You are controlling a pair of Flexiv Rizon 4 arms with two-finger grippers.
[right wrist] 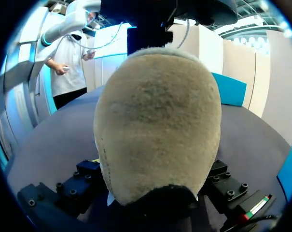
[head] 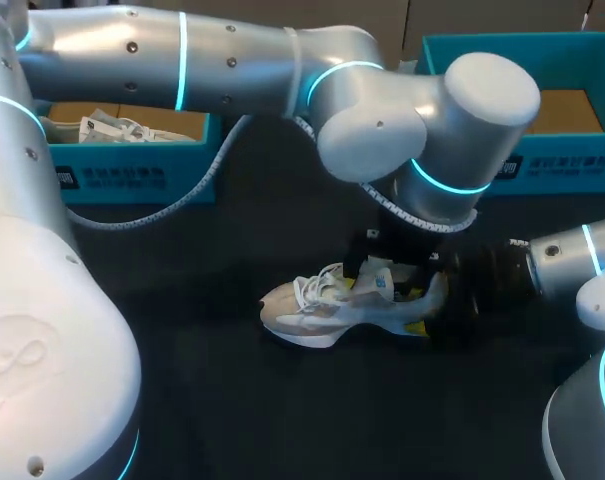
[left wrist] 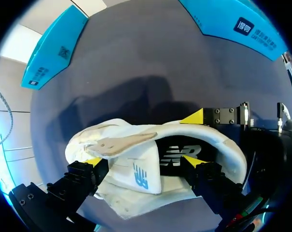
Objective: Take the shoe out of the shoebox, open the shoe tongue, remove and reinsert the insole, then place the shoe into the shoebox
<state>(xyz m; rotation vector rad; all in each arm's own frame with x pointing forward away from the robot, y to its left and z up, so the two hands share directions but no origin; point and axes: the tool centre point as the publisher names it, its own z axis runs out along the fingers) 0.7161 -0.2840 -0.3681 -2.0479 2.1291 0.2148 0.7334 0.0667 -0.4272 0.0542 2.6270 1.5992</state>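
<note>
A white and beige shoe point(head: 312, 315) stands upright on the black table, toe to the left. My right gripper point(head: 444, 300) comes in from the right and is shut on its suede heel point(right wrist: 155, 121), one finger on each side. My left gripper point(head: 397, 280) hangs over the shoe's opening and stands open. In the left wrist view the white tongue point(left wrist: 136, 176) lies between its fingertips point(left wrist: 92, 162), and the dark insole point(left wrist: 179, 154) shows inside the shoe. One yellow tip of the right gripper point(left wrist: 194, 117) rests against the outside of the heel.
A teal shoebox point(head: 132, 175) at the back left holds another white shoe point(head: 112, 127). A second teal shoebox point(head: 557, 165) stands open at the back right. A grey cable point(head: 162, 215) hangs from my left arm in front of the left box.
</note>
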